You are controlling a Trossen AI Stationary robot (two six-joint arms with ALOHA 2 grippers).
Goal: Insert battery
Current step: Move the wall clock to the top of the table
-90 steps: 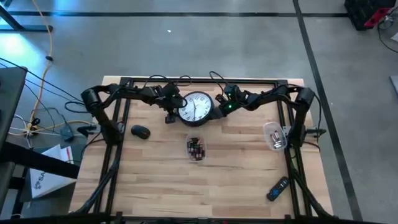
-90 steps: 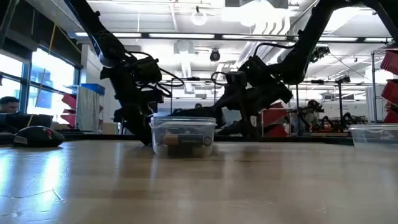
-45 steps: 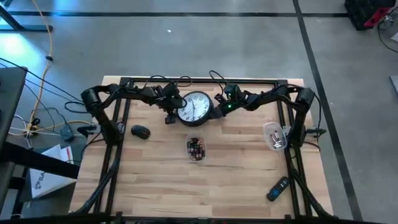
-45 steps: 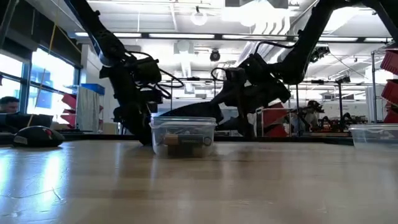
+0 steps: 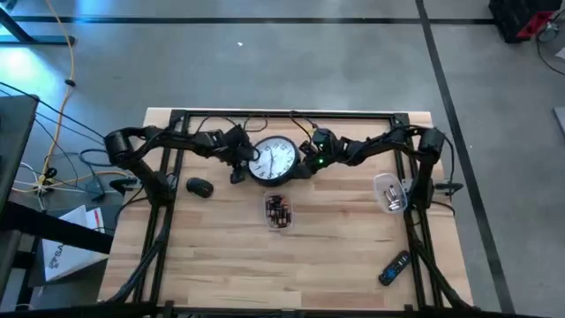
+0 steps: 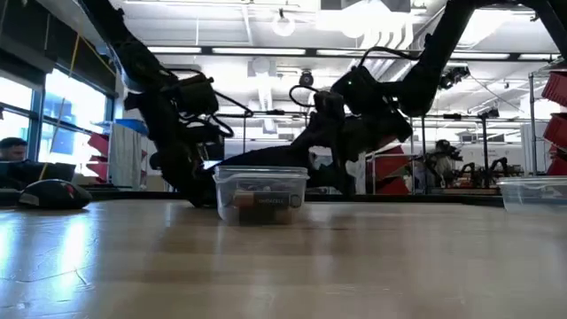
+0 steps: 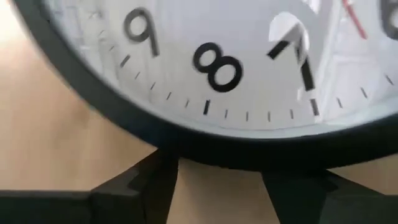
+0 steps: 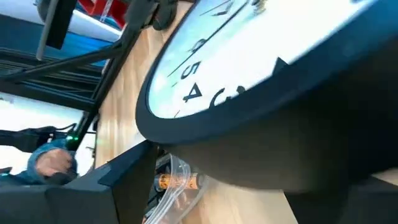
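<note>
Batteries [image 5: 278,211] lie in a small clear tub [image 6: 260,194] at the middle of the bench [image 5: 221,256], near but apart from both pincers. A wall clock [image 5: 276,158] sits farther back. The left pincer [image 5: 240,164] meets its rim on one side, fingers [image 7: 143,186] apart around the edge. The right pincer [image 5: 309,164] is clamped on the opposite rim, tilting the clock up.
</note>
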